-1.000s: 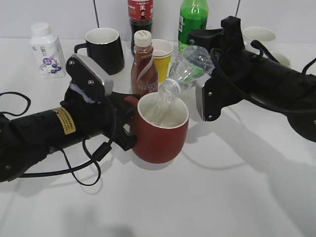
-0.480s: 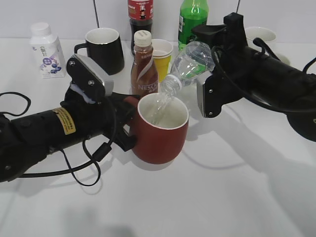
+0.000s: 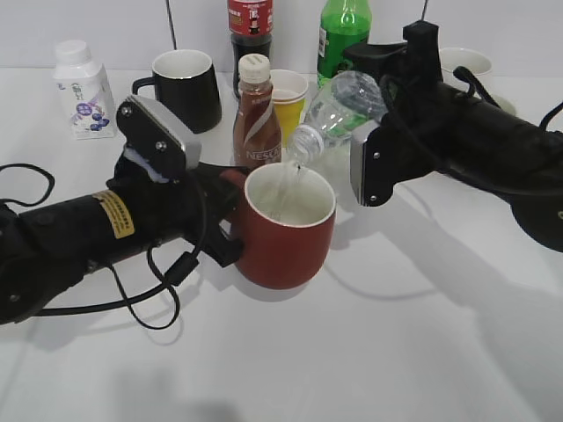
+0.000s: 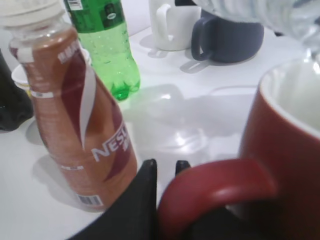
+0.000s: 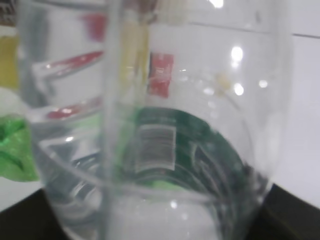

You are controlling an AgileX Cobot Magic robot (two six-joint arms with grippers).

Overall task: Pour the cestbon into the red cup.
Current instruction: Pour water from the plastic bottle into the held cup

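Pouring underway: thin stream falls from cestbon (image 3: 339, 110) mouth into red cup (image 3: 286, 233) at table centre; bottle tilted neck-down above rim, water left inside, so job unfinished. Left gripper (image 3: 230, 220) clamped on cup handle; left wrist view alone shows black fingers (image 4: 145, 185) wrapping that loop. Right gripper (image 3: 378, 105) grips bottle body; right wrist view shows mostly clear ribbed wall, green label. Behind: Nescafe bottle (image 3: 256, 114), green soda bottle (image 3: 342, 35).

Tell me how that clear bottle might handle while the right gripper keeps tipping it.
The cestbon looks thin-walled, so squeezing probably dents it. Little water seems left inside, so it is likely light. Its mouth sits just above the red cup rim; a slip in the right gripper could spill.
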